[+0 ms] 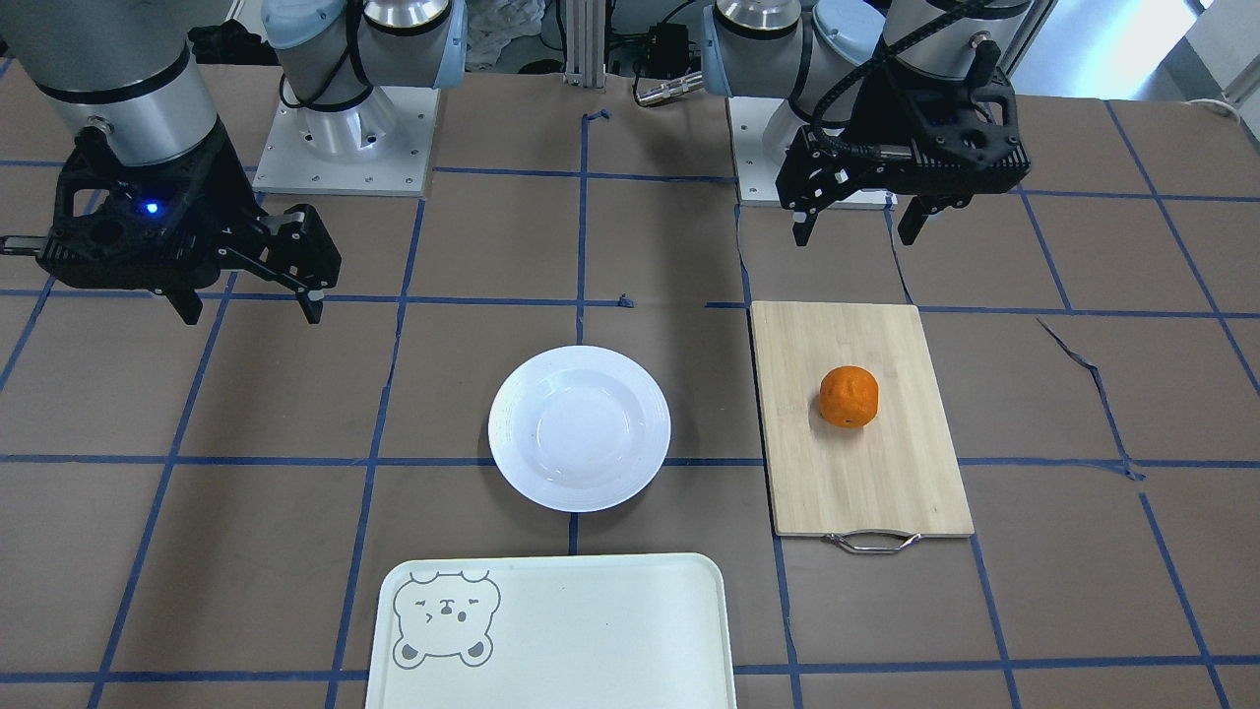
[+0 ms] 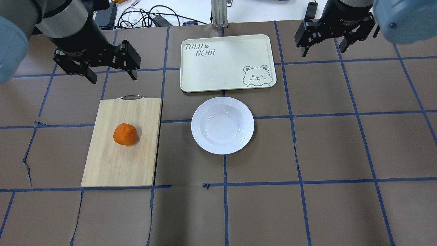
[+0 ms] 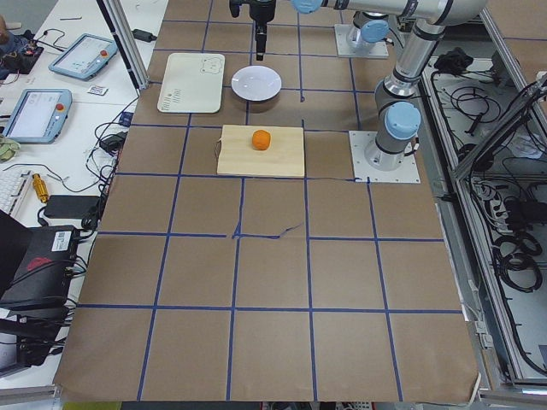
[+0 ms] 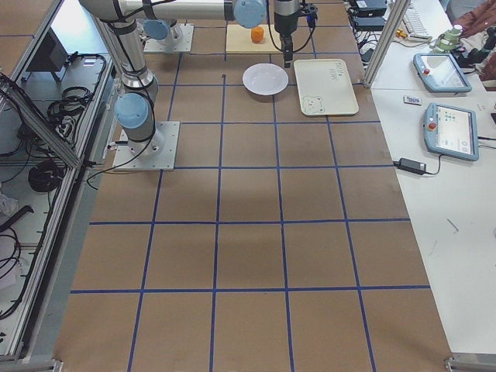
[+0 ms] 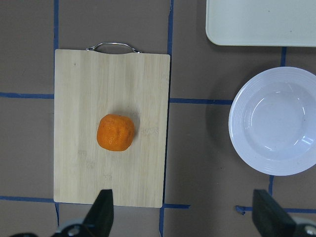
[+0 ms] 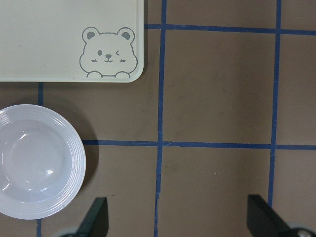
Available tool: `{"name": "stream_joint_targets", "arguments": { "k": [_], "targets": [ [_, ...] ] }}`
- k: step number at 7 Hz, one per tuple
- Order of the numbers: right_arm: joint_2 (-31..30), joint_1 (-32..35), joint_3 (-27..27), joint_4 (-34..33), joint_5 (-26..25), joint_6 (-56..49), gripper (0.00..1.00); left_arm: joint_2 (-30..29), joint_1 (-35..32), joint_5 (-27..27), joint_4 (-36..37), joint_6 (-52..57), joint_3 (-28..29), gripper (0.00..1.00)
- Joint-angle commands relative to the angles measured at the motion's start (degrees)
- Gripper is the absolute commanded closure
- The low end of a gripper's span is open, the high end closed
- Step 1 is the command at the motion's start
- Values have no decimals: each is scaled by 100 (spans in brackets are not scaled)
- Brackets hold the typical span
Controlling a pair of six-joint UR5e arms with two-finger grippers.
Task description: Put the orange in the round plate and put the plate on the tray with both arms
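Note:
The orange (image 1: 849, 397) (image 2: 125, 134) (image 5: 115, 132) sits alone near the middle of a bamboo cutting board (image 1: 866, 473). The round plate (image 1: 580, 428) (image 2: 222, 125) (image 6: 37, 161), white and empty, lies on the table beside the board. Past the plate lies the cream tray (image 1: 551, 630) (image 2: 225, 61) with the bear drawing, nothing on it. My left gripper (image 1: 856, 232) (image 2: 113, 78) (image 5: 185, 217) hangs open high above the board's plate-side edge, clear of the orange. My right gripper (image 1: 251, 310) (image 2: 323, 50) (image 6: 180, 222) hangs open off to the plate's side, holding nothing.
The cutting board (image 2: 119, 160) has a metal handle (image 2: 129, 97) at the end toward the tray. Both arm bases (image 1: 345, 148) (image 1: 787, 158) stand at the table's robot side. Tablets and cables (image 4: 449, 128) lie on a side bench beyond the tray.

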Motion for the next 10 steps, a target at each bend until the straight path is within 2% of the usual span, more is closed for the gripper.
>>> {"name": "stream_joint_targets", "arguments": {
  "k": [1,10],
  "targets": [
    [-2,0,0,-1,0,0,0,34,-4,5,5,1,-7,0],
    [-2,53,-53,52,-44,9,0,8,14,5,-12,63,11,0]
  ]
}}
